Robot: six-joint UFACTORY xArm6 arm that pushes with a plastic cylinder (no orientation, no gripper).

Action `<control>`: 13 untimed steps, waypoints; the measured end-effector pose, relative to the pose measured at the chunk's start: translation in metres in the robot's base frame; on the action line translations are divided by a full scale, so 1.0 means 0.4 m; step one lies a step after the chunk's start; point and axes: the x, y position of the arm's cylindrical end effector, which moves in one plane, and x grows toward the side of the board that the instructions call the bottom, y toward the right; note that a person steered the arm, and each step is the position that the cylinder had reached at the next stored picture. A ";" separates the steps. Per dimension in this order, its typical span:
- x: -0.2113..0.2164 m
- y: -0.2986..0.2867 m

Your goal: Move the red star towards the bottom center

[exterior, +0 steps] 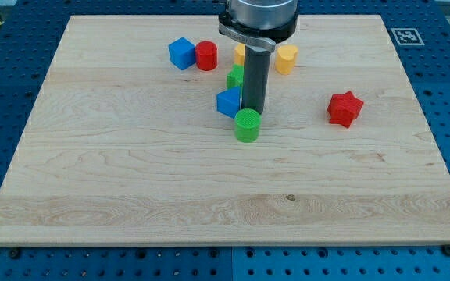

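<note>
Red star [344, 108] is seen well to the view's right of my tip [254, 109], untouched and apart from every other block, so the approach step is judged to be in hand. No jaws are carried and nothing is held; only a bare rod is fitted. My tip is set just behind the green cylinder [248, 125] and beside the blue block [228, 102]. Next, my tip must be brought to the star's upper right side, then pushed down and leftward. A chunky, bright red, star-shaped form is shown.
</note>
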 end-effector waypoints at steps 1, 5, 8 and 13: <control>0.000 0.000; 0.051 0.323; 0.120 0.651; -0.044 0.512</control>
